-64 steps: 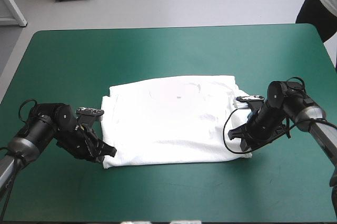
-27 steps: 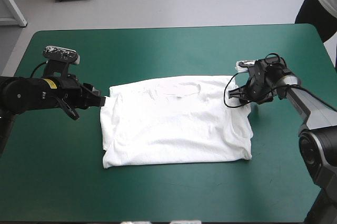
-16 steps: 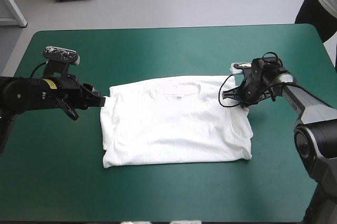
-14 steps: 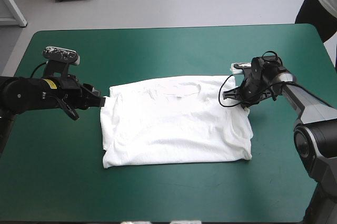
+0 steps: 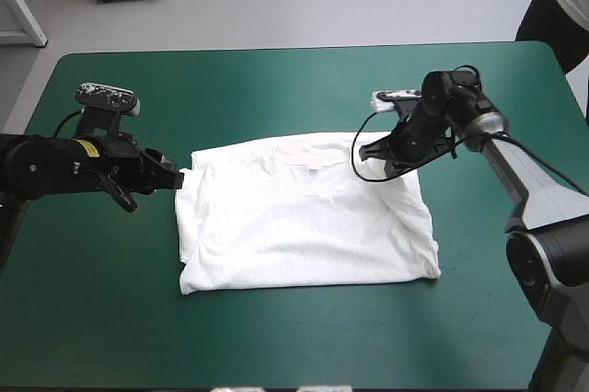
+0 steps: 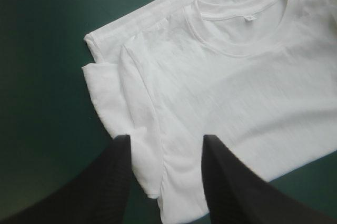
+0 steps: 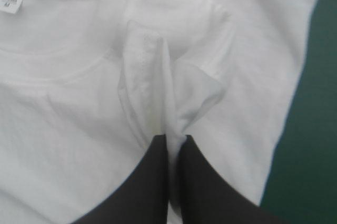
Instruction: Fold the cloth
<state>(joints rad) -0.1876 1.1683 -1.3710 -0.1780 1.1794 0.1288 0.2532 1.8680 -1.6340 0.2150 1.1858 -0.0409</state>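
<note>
White T-shirt (image 5: 304,217) between right jaws

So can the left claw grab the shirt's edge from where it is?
No, it has to come down first. The left claw is open, with the folded edge of the T-shirt lying well below its fingers, and nothing sits in the way. The right claw pinches cloth on the other side, well clear.

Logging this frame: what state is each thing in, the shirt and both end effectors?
T-shirt: lying mostly flat, a fold near its collar pinched up.
Left end effector: open, nothing between its fingers, high above the shirt.
Right end effector: shut on the T-shirt's raised fold.
</note>
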